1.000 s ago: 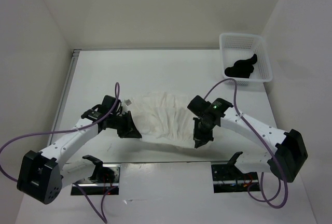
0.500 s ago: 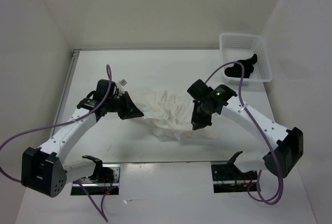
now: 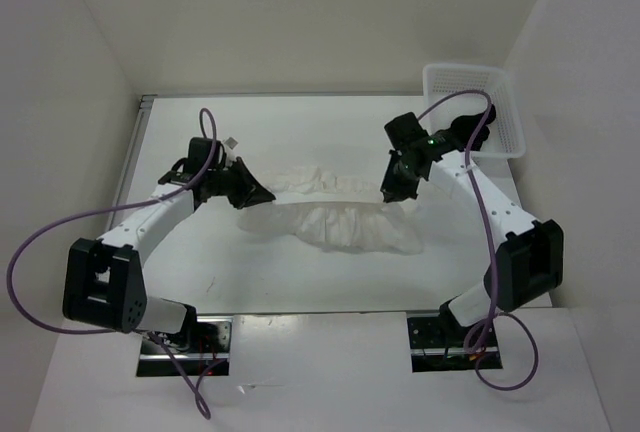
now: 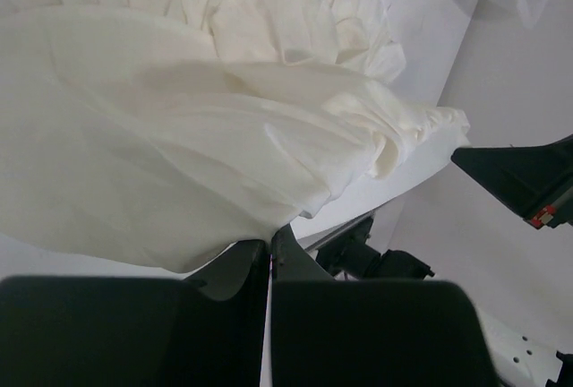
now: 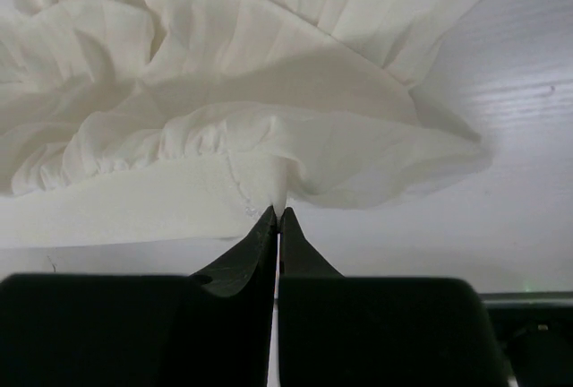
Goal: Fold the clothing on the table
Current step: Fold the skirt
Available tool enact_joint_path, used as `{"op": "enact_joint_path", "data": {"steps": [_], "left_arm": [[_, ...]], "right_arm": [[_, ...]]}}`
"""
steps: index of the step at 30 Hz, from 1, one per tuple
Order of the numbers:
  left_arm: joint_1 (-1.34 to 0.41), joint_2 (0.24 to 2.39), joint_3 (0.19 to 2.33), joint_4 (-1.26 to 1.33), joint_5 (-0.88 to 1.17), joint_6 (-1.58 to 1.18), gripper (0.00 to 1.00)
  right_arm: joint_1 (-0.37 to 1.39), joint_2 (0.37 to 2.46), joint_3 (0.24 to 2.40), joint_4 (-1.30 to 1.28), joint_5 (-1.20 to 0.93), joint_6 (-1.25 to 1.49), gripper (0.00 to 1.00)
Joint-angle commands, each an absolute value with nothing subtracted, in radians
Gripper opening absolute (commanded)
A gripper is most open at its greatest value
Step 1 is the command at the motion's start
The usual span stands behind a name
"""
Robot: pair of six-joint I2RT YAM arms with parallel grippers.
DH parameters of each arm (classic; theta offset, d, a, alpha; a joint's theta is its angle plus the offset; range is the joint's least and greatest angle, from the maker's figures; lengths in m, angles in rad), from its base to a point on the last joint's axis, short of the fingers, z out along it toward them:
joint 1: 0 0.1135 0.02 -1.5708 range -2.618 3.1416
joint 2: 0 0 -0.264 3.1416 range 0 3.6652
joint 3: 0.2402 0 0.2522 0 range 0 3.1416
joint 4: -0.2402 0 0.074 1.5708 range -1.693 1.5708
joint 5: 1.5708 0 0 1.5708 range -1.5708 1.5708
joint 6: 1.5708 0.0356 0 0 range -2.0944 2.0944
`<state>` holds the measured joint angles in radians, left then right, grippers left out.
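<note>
There was one table, one white garment and one mesh basket. Two arms were counted, the left arm and the right arm. They carried two grippers, the left gripper and the right gripper. Two purple cables showed, the left cable and the right cable.
</note>
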<state>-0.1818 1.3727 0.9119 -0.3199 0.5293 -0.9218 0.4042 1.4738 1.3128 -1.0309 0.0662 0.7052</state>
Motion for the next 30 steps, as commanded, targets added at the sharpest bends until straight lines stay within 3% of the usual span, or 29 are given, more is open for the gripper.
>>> {"op": "enact_joint_path", "data": {"steps": [1,13,20,25,30], "left_arm": [[-0.149,1.436,0.994,-0.23,0.466,-0.926,0.0],[-0.149,1.758,1.152,-0.11,0.505,-0.927,0.0],[-0.149,1.945,1.236,0.026,0.537,-0.983,0.21],[-0.149,2.029,1.324,0.164,0.574,-1.078,0.24],[-0.129,2.051,1.414,0.239,0.554,-1.127,0.34]], "right_arm": [[0.379,1.54,1.385,-0.988,0.15,0.621,0.0],[0.37,1.704,1.457,-0.867,0.141,0.598,0.0],[0.351,1.805,1.476,-0.761,0.163,0.589,0.0],[0.342,1.853,1.488,-0.669,0.21,0.589,0.0],[0.307,1.888,1.549,-0.572,0.238,0.569,0.12]]}}
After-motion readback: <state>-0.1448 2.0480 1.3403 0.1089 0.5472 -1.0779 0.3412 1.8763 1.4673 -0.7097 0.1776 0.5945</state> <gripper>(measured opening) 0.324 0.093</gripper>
